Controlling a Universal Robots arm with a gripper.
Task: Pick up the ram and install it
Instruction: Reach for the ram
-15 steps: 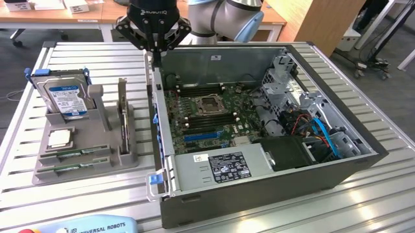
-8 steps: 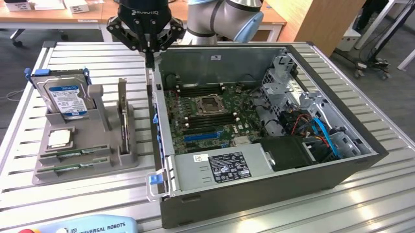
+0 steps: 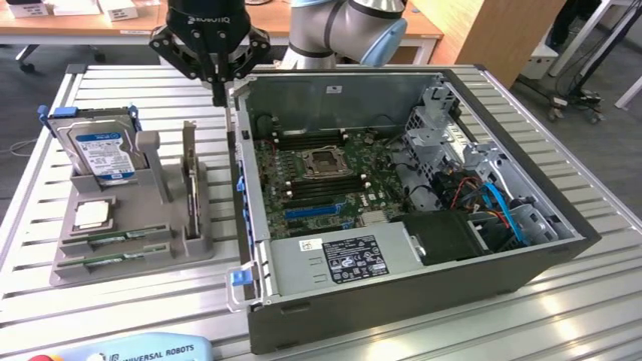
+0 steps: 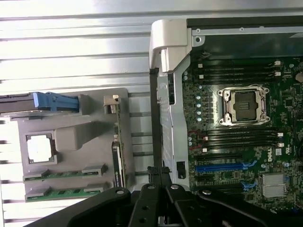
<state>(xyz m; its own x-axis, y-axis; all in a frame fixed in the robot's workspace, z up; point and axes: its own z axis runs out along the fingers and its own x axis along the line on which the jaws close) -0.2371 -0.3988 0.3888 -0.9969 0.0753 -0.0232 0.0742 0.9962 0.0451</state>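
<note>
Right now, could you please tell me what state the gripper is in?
Gripper: closed, holding nothing; the ram sticks lie in the grey holder.

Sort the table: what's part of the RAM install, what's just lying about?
Job: ram sticks in the grey holder; motherboard memory slots; gripper, shut, empty.
Lying about: hard drive; processor chip; power supply.
</note>
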